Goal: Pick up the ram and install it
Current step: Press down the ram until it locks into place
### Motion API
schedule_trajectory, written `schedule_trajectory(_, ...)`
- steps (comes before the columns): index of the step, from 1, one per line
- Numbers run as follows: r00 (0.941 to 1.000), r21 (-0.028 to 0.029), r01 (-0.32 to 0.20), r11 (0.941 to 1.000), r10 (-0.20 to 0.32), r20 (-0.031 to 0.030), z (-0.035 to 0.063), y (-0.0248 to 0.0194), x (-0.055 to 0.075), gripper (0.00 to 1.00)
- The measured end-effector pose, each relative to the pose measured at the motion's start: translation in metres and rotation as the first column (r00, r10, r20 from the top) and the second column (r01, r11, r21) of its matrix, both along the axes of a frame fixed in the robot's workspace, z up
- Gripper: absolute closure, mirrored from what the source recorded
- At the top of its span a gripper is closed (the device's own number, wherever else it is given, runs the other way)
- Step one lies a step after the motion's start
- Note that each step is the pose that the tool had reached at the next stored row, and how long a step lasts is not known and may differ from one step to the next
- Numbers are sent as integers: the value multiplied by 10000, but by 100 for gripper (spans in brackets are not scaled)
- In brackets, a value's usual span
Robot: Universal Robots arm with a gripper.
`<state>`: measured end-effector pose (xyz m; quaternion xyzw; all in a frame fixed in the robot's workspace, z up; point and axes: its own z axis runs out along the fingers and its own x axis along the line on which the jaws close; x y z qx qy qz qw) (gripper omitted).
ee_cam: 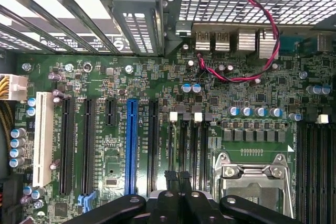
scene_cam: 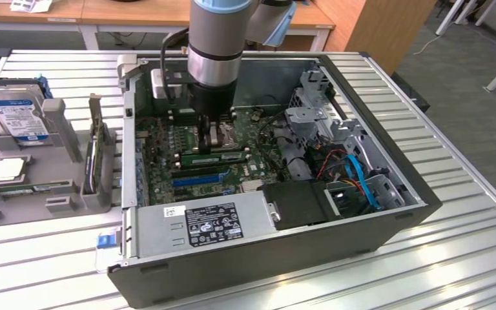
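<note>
Whether clenched or released (hard to tell), jaws low over motherboard (scene_cam: 166,139), ram (scene_cam: 214,157) just beside.

The exterior view looks down at an angle from some way off at the open computer case (scene_cam: 274,168) on the table (scene_cam: 454,258). The wrist view faces seemingly straight down, close above the motherboard (ee_cam: 157,108), which both views share.

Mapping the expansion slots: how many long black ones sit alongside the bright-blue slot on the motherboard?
3. Two black slots lie between the white slot and the blue slot; one lies on its other side, toward the CPU socket. Others may be hidden.
</note>
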<state>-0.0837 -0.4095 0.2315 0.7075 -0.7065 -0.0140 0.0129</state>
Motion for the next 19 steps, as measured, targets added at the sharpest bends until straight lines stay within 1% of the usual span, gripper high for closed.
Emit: schedule_trajectory(19, 10000, -3, 0, 10000, 0, -1, -46, 0, 0, 90)
